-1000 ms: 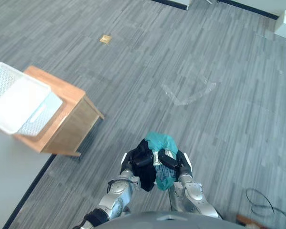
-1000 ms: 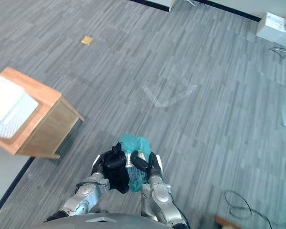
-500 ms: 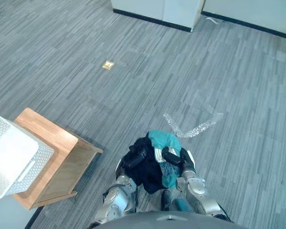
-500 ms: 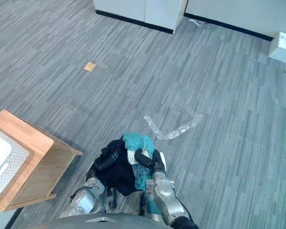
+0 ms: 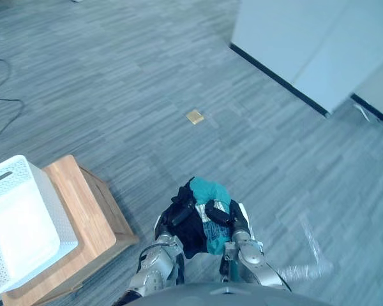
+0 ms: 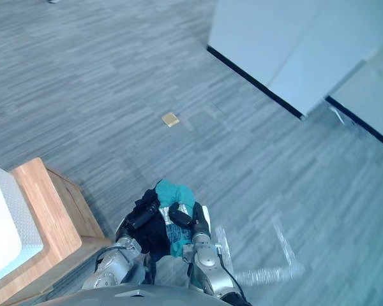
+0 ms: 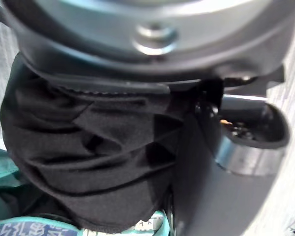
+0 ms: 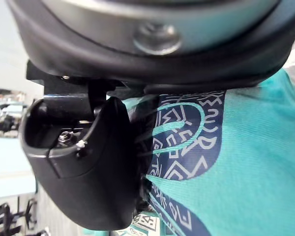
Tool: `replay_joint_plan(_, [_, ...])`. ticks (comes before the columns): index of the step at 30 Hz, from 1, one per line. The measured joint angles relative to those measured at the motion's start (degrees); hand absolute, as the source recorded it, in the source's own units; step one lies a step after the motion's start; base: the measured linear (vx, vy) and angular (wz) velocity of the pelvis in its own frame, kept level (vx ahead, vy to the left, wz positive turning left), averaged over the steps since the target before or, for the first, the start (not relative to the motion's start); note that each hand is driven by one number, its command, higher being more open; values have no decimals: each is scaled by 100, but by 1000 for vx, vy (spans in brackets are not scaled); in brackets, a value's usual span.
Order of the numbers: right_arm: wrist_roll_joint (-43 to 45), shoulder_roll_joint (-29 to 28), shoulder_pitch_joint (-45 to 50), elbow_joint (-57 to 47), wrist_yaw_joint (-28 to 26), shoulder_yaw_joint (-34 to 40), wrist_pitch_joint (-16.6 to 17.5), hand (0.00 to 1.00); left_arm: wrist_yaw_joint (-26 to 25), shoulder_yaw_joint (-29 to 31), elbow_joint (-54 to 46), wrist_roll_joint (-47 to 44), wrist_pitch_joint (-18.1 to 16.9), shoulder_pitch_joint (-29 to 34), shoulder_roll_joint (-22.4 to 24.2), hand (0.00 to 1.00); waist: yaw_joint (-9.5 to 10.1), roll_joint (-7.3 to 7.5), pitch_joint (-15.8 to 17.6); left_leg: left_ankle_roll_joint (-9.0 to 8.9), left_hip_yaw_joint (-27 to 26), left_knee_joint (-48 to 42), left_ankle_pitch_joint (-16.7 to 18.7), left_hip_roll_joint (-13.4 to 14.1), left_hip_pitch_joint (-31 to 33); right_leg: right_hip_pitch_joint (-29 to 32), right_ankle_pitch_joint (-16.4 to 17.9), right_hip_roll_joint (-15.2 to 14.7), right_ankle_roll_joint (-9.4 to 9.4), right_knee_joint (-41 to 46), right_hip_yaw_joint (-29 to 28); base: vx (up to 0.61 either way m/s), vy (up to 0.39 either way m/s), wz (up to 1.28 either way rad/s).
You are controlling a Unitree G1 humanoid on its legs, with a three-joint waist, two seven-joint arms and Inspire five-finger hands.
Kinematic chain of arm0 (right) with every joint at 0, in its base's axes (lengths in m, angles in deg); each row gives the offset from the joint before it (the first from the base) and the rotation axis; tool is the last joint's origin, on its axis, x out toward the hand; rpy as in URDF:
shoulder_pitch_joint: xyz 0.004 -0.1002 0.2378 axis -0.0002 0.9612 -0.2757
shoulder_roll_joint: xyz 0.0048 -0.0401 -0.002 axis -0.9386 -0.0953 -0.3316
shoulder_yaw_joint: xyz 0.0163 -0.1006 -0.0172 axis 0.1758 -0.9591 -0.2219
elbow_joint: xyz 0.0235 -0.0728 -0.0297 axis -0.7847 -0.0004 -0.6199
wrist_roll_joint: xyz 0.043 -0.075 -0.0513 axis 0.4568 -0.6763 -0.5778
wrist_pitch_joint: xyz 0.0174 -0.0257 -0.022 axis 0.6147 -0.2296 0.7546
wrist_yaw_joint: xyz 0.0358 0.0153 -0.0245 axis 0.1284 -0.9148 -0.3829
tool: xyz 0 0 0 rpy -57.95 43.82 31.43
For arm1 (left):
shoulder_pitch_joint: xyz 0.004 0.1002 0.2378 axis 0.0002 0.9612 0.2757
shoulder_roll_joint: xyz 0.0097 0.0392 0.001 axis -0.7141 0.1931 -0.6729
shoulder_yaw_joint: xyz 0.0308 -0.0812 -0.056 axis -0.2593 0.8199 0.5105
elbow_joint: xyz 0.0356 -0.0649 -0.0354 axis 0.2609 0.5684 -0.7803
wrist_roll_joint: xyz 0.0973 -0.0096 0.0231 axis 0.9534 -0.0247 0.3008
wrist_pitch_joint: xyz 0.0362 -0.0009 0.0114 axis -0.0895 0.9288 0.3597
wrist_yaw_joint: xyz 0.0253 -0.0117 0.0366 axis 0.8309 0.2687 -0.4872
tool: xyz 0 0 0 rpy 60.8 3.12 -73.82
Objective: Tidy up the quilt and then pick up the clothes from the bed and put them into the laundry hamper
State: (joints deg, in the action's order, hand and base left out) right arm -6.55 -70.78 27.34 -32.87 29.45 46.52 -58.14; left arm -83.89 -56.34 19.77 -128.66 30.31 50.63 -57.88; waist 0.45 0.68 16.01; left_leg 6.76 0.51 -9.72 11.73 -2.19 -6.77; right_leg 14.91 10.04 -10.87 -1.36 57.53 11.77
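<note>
Clothes (image 5: pixel 203 217) sit bunched against my front, held between both hands above the floor (image 5: pixel 115 95): a black garment (image 5: pixel 190 231) on my left side and a teal garment (image 5: pixel 209 190) on my right, the teal one rising above the black and hanging down below my hands. My left hand (image 5: pixel 182 213) has its fingers (image 5: pixel 186 208) curled over the black cloth, and my right hand (image 5: pixel 218 213) is curled over the teal one, so both are closed on the bundle with nothing loose.

The hamper (image 5: pixel 51 204) lies off to my left, well apart from the bundle, standing open-topped on a low wooden counter (image 5: pixel 92 220). My left hand is the nearer one to it, so I judge the coming move to be a turn and a carry leftward until the bundle hangs over the hamper's mouth.

From the head I see the hamper, the counter and a small tan square (image 5: pixel 195 116) on the floor ahead. My left wrist view gives the folds of the black garment (image 7: pixel 88 162) pressed close under my palm. My right wrist view shows a patterned dark-blue panel on the teal garment (image 8: pixel 246 162) beside my thumb (image 8: pixel 88 167).
</note>
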Motion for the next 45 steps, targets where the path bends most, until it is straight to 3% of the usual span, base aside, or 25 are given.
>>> replay_joint_plan(2, [5, 10, 2, -1, -28, 22, 0, 0, 11, -43, 8, 18, -33, -12, -10, 0, -72, -53, 8, -94, 344, 14, 113, 111, -167, 378, 100, 89, -6, -864, -220, 484, -215, 125])
replay_joint_plan(3, [8, 34, -2, -3, -57, 47, -1, 0, 16, -88, 28, 18, -34, -17, -13, 0, -73, -153, 12, -214, 569, -6, 246, 279, -278, 520, 48, 204, -63, -1963, -465, 669, -402, 125])
replay_joint_plan(5, [13, 62, 10, -28, -60, 62, -4, 0, 49, -125, 59, 17, -40, -2, -22, 0, -65, -215, -28, -543, 806, -120, 526, 486, -366, 480, -288, 245, -348, -3748, -1005, 703, -459, 124])
replay_joint_plan(6, [13, 29, 99, -142, -67, 10, -16, 0, 85, -130, 49, 16, -51, 72, -84, 0, -34, -125, -68, -841, 838, -258, 891, 555, -483, 382, -652, 137, -500, -4536, -1378, 605, -440, 106])
replay_joint_plan(7, [14, 114, 84, -176, -85, -61, -42, 0, 99, -128, 183, 13, -41, 143, -89, 0, 6, -322, -90, -1041, 946, -441, 1192, 864, -631, 343, -1520, 320, -616, -4087, -1273, 587, -438, 91])
replay_joint_plan(10, [6, 325, -39, -188, -100, -34, -70, 0, 251, -130, 303, 19, -23, 359, 37, 0, 34, -689, -234, -1029, 1185, -2041, 783, 1315, -10, 108, -637, 610, -208, -3433, -615, 547, -397, 71])
replay_joint_plan(12, [4, 453, -141, -218, -119, -146, -75, 0, 376, -83, 267, 13, -18, 445, 100, 0, 77, -786, -137, -1046, 1285, -3941, -73, 1470, 867, -562, -466, 721, -28, -3653, -129, 444, -330, 104])
replay_joint_plan(13, [-3, 508, -170, -254, -145, -203, -75, 0, 394, -57, 217, 7, -19, 511, 134, 0, 135, -839, -87, -1074, 1221, -4566, -113, 1552, 1078, -840, -436, 772, 28, -3779, 19, 461, -275, 86])
replay_joint_plan(16, [-34, 581, -263, -646, -188, -392, -87, 0, 539, 34, -318, 20, -75, 708, 143, 0, 412, -858, 32, -838, 166, -5769, 112, 1629, 1998, -1958, -378, 891, 113, -4587, 384, 410, -169, 60])
replay_joint_plan(20, [-219, 581, -668, -686, -177, -412, -69, 0, 536, 143, -424, 22, -100, 706, 174, 0, 552, -841, 37, -921, -1593, -4204, 499, 1566, 2577, -2814, -362, 772, -51, -5430, 940, 422, 1, 62])
replay_joint_plan(22, [-218, 581, -736, -687, -172, -376, -70, 0, 531, 134, -436, 22, -74, 677, 185, 0, 558, -821, 31, -715, -2914, -2976, 319, 1597, 2511, -3016, -197, 620, -312, -5495, 1273, 457, 114, 79])
replay_joint_plan(23, [-218, 581, -748, -686, -163, -349, -70, 0, 528, 122, -446, 22, -48, 696, 195, 0, 530, -843, 2, -348, -3687, -2373, 25, 1623, 2414, -3136, -72, 613, -495, -5487, 1457, 465, 121, 122])
replay_joint_plan(24, [-216, 524, -787, -675, -132, -302, -104, 0, 493, 117, -439, 22, -15, 692, 212, 0, 468, -748, -41, 407, -4299, -2221, 231, 1451, 2258, -3266, 94, 547, -635, -5462, 1741, 579, 145, 154])
replay_joint_plan(25, [-216, 485, -891, -675, -112, -311, -144, 0, 425, 203, -444, 19, -11, 643, 212, 0, 492, -557, -69, 613, -4334, -2229, 368, 1213, 2338, -3298, 111, 436, -671, -5436, 1913, 501, 130, 140])
replay_joint_plan(27, [-216, 366, -984, -675, -72, -288, -155, 0, 347, 323, -445, 21, 16, 618, 207, 0, 581, -423, -95, 630, -4055, -2256, 623, 996, 2301, -3279, 113, 298, -671, -4854, 1960, 545, 189, 121])
replay_joint_plan(31, [-218, 280, -1021, -635, -148, -255, -108, 0, 264, 445, -505, 33, 48, 616, 55, 0, 517, -277, -149, 510, -3152, -1521, 691, 338, 1488, -2360, 159, -179, -640, -1358, 1368, 412, 144, 114])
replay_joint_plan(33, [127, 605, -930, -778, -873, -144, -66, 0, 277, 596, -670, 46, 82, 709, 56, 0, 441, -279, -186, 325, -2754, -1024, 566, 125, 1051, -1629, 223, -201, -550, -43, 984, 495, 32, 130])
replay_joint_plan(34, [454, 877, -537, -1221, -1210, -73, -94, 0, 307, 562, -1009, 48, 11, 811, -107, 0, 387, -290, -194, 240, -2248, -714, 503, 21, 661, -1159, 355, -188, -330, 243, 834, 400, 6, 125])
replay_joint_plan(37, [110, 755, -251, -1569, -1036, -258, -95, 0, 319, 487, -1168, 46, -190, 874, -250, 0, 181, -268, -237, 169, -1384, -556, 460, 40, 381, -461, 630, 28, 111, -432, 423, 389, -98, 153])
replay_joint_plan(39, [-27, 667, -284, -1717, -1042, -379, -98, 0, 318, 392, -1163, 47, -188, 788, -264, 0, 123, -298, -252, 68, -877, -475, 424, 82, 318, -101, 691, 323, 178, -1263, -196, 263, -154, 137])
replay_joint_plan(40, [-36, 612, -300, -1820, -1036, -433, -98, 0, 316, 311, -1153, 47, -185, 713, -264, 0, 72, -355, -273, -18, -507, -458, 423, 137, 318, 70, 667, 587, 147, -1849, -768, 403, -270, 181])
replay_joint_plan(42, [-57, 504, -295, -2115, -951, -518, -172, 0, 313, 232, -1013, 55, -170, 639, -247, 0, -7, -392, -311, -419, 253, -515, 481, 225, 207, 115, 227, 932, -406, -3412, -2212, 393, -291, 208])
replay_joint_plan(43, [-56, 469, -285, -2183, -923, -569, -183, 0, 308, 235, -998, 56, -167, 671, -265, 0, 4, -326, -329, -553, 359, -564, 550, 201, 128, 12, -172, 848, -472, -3896, -2305, 402, -341, 176])
replay_joint_plan(44, [-7, 347, -248, -2298, -887, -677, -184, 0, 324, 260, -998, 56, -161, 796, -390, 0, 70, -35, -407, -845, 460, -686, 733, 51, -16, -108, -1177, 533, -703, -4353, -2279, 363, -356, 159])
replay_joint_plan(45, [0, 502, -334, -2321, -842, -712, -167, 0, 340, 348, -639, 59, -7, 776, -172, 0, 88, -427, -545, -989, 526, -953, 940, 408, 91, -304, -997, 669, -614, -4163, -1797, 344, -345, 155])
